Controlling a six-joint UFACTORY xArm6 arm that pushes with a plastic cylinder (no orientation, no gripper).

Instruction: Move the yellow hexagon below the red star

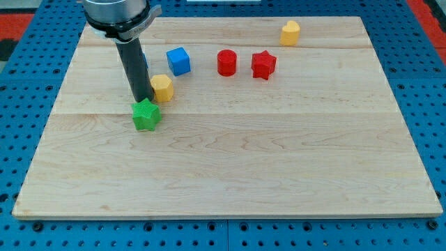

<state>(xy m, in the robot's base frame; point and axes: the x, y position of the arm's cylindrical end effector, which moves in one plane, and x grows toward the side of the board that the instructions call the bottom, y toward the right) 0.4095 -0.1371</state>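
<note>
The yellow hexagon (162, 88) lies on the wooden board's upper left part. The red star (263, 65) lies well to its right and a little higher. My tip (143, 100) is down at the board, touching or nearly touching the hexagon's left side and just above the green star (145, 115). The dark rod rises from the tip to the arm's grey body at the view's top left.
A blue cube (178, 61) lies above and right of the hexagon. A red cylinder (226, 63) stands just left of the red star. Another yellow block (290, 33) lies near the board's top edge, right of centre. The wooden board (244, 160) rests on a blue pegboard.
</note>
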